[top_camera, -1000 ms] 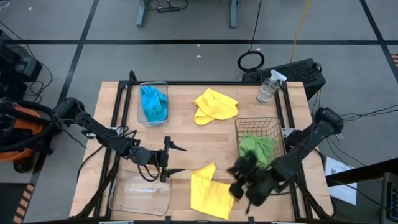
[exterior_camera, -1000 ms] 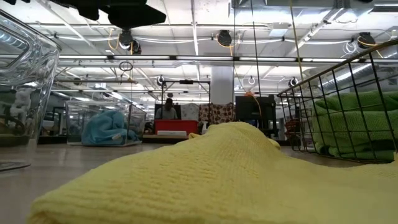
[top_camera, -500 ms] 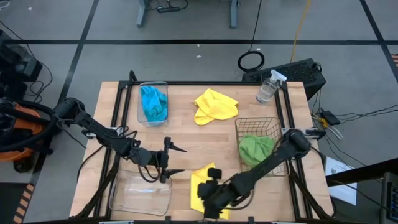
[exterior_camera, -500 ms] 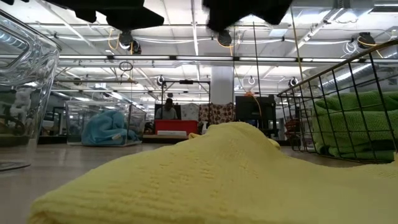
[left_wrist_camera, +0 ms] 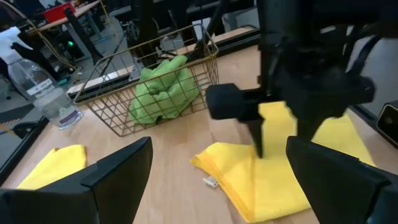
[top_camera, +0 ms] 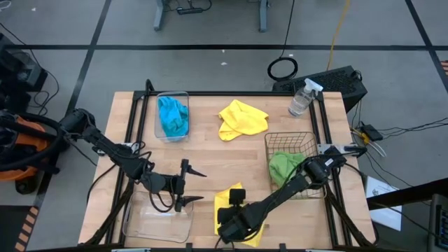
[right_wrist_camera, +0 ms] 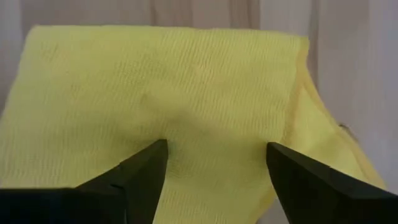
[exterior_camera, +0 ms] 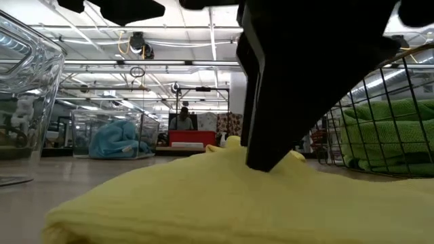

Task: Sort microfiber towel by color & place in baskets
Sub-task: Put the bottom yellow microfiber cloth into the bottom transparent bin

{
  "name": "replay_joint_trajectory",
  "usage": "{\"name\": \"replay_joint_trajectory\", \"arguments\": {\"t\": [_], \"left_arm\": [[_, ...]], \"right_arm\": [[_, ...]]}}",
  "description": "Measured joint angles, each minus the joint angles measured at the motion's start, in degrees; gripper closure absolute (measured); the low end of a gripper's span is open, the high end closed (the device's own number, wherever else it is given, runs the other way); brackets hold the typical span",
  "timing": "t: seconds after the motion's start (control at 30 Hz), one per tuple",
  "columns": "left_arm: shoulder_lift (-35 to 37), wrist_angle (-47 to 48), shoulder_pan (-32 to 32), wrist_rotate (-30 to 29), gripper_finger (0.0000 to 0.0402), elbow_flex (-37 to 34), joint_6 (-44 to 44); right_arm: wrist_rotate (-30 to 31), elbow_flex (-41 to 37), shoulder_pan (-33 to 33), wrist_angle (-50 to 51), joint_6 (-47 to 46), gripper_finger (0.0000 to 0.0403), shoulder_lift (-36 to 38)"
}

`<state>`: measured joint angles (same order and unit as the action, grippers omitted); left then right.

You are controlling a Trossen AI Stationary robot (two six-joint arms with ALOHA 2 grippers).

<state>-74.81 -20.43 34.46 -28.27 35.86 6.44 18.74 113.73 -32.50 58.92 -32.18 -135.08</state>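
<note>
Our right gripper (right_wrist_camera: 214,163) has swung from beside the wire basket (top_camera: 290,145) down over the near yellow towel (top_camera: 225,203), its fingers now spread just above the cloth, so the pick is about to start. Our left gripper (top_camera: 187,183), open and empty, hangs just beside that towel over the empty clear tub (top_camera: 158,217), possibly crowding the drop; the other yellow towel (top_camera: 242,117) lies at the back middle of the table.

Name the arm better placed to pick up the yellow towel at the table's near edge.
Right. The right claw is down over the near yellow towel, its fingers open just above the cloth. The left claw hangs open beside it, above the empty clear tub.
</note>
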Motion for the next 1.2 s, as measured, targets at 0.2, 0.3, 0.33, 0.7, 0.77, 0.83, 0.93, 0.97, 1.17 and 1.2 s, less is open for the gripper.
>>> {"name": "replay_joint_trajectory", "arguments": {"t": [0.2,0.3,0.33,0.7,0.77,0.83,0.93,0.97,1.17,1.2], "left_arm": [[0.00,2.62,1.38,-0.32,0.0027,0.00,-2.82],[-0.02,4.46,1.87,-0.68,0.0027,0.00,-4.42],[-0.02,4.72,2.03,-0.78,0.0027,0.01,-4.66],[-0.02,6.08,2.36,-0.77,0.0027,0.02,-4.66],[-0.02,6.06,2.36,-0.77,0.0027,0.02,-4.66],[-0.02,6.06,2.36,-0.77,0.0027,0.02,-4.68],[-0.02,6.00,2.36,-0.77,0.0027,0.02,-4.68],[-0.02,5.79,2.36,-0.77,0.0027,0.02,-4.68],[-0.02,3.71,2.43,-0.77,0.0027,0.02,-4.64],[-0.02,3.43,2.43,-0.77,0.0027,0.02,-4.55]], "right_arm": [[-6.05,-0.41,2.61,-0.50,-1.37,0.0148,-1.54],[-7.22,-0.39,3.70,-0.54,-0.26,0.0166,-1.84],[-7.23,-0.33,4.17,-0.92,-0.07,0.0176,-2.23],[-6.09,-0.33,6.62,-2.28,1.87,0.0385,-3.00],[-5.74,-0.38,6.54,-2.70,2.68,0.0387,-2.81],[-4.59,-0.54,5.95,-3.03,3.13,0.0386,-2.31],[-2.78,-0.06,5.27,-2.55,3.34,0.0395,-1.17],[-1.99,0.24,4.97,-2.53,3.35,0.0397,-0.46],[11.89,0.96,1.95,-2.57,4.48,0.0398,4.94],[14.12,0.95,1.46,-2.54,4.79,0.0398,5.41]]}}
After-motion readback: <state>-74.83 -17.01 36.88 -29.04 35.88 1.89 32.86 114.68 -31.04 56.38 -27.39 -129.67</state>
